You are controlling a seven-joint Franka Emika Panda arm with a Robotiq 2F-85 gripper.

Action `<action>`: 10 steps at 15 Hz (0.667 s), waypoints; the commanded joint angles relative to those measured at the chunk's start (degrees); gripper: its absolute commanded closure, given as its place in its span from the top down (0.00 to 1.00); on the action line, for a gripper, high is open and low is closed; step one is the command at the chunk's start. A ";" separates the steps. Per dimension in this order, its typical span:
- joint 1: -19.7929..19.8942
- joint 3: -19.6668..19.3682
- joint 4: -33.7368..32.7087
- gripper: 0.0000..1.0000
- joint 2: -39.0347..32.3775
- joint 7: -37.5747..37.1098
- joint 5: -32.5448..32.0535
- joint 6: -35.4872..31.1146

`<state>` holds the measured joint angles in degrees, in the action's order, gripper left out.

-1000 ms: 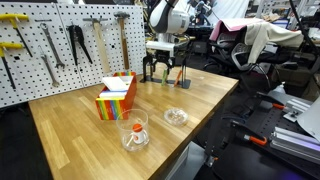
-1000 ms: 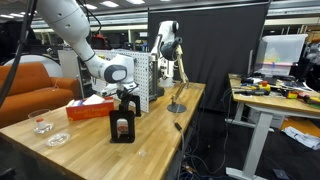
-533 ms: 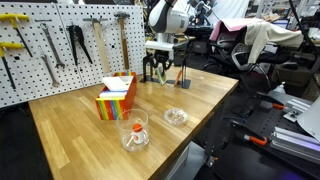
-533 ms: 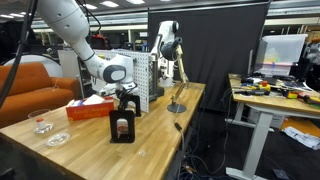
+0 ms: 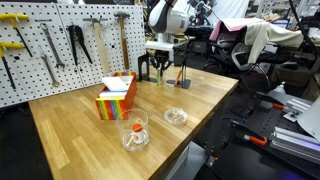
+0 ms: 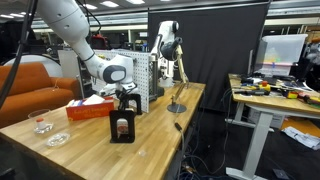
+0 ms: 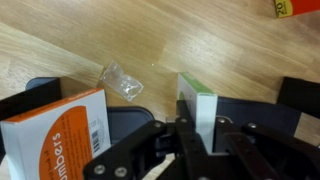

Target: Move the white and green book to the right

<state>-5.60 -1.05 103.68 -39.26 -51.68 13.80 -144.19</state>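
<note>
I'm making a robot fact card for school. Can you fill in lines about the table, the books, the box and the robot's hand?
table: wooden
gripper: closed on the white and green book, gripping it
white and green book: upright, between its fingers
orange and white book: leaning, beside it
rainbow-striped box: on table, apart from gripper
glass: near the table's front edge
</note>
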 commanded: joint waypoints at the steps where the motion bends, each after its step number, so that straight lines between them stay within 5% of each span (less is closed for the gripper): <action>1: 1.12 0.84 1.57 0.04 1.19 2.39 1.88 -0.60; 8: 1.06 0.81 1.45 0.04 1.20 2.89 1.76 -0.35; 10: 1.03 0.79 1.35 0.14 1.14 3.05 1.75 -0.12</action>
<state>-5.50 -1.05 103.69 -39.26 -50.90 13.88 -144.19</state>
